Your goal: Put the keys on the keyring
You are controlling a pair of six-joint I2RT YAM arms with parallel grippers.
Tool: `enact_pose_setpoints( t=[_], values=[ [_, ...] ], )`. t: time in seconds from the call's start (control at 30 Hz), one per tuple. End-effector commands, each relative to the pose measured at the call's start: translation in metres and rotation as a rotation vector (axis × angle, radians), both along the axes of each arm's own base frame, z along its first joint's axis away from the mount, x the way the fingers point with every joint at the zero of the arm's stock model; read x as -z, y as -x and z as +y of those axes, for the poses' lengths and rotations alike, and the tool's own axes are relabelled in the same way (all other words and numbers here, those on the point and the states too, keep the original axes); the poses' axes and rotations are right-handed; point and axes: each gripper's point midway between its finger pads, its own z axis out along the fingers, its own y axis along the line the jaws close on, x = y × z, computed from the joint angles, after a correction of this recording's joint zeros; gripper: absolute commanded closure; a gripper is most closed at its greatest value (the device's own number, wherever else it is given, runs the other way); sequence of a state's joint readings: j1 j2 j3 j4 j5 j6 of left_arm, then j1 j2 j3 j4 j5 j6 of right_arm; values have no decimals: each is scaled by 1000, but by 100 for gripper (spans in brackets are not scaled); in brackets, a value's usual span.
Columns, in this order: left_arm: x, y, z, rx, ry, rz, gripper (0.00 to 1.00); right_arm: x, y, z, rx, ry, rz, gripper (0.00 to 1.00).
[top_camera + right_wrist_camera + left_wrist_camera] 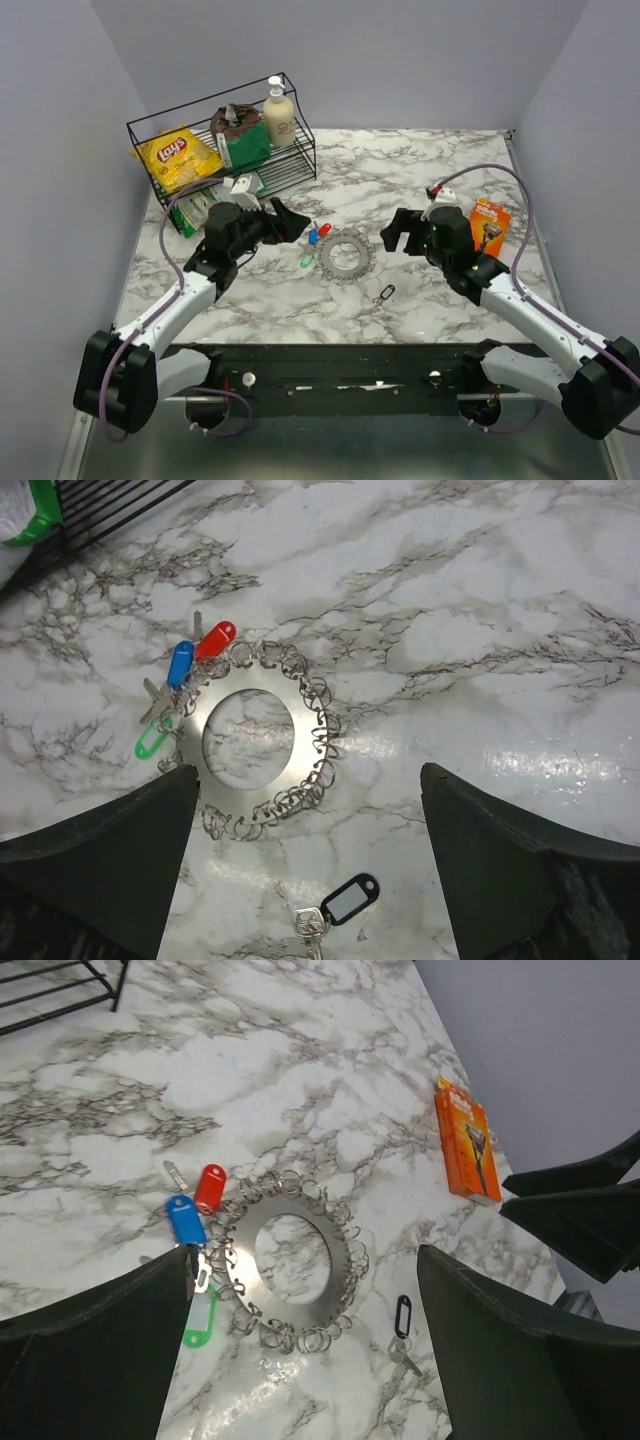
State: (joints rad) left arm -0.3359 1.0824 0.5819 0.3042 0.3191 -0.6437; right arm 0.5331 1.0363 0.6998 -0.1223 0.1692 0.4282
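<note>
My left gripper (288,222) and right gripper (398,232) both gape wide, holding nothing, flanking the large round silvery toothed-rim metal keyring (346,256). The tiny blue-headed key (313,238), red-headed key (324,229) and green-headed key (307,261) lie just beside its left edge. A black-tagged key lies on the white marble table (270,300) nearby.
</note>
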Motion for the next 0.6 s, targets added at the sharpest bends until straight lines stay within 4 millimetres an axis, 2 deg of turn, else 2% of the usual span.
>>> enact_pose_setpoints(
  t=[0.0, 0.03, 0.07, 0.13, 0.3, 0.4, 0.47, 0.57],
  values=[
    [10, -6, -29, 40, -101, 58, 1, 21, 2, -2, 11, 50, 24, 0],
    [23, -7, -37, 58, -125, 92, 1, 26, 2, -2, 11, 57, 33, 0],
    [21, -4, -48, 88, -139, 102, 1, 28, 1, -1, 12, 58, 37, 0],
    [34, -4, -58, 112, -163, 139, 1, 39, 1, 3, -4, 64, 65, 0],
    [39, 0, -76, 179, -139, 158, 1, 57, 5, 10, -43, 58, 102, 0],
    [51, -1, -74, 172, -178, 196, 1, 61, 8, 20, -96, 37, 108, 2],
    [65, -2, -66, 139, -235, 249, 1, 62, 6, 25, -113, 27, 105, 3],
    [80, 5, -58, 140, -291, 303, 2, 65, 6, 33, -145, 26, 119, 4]
  ],
)
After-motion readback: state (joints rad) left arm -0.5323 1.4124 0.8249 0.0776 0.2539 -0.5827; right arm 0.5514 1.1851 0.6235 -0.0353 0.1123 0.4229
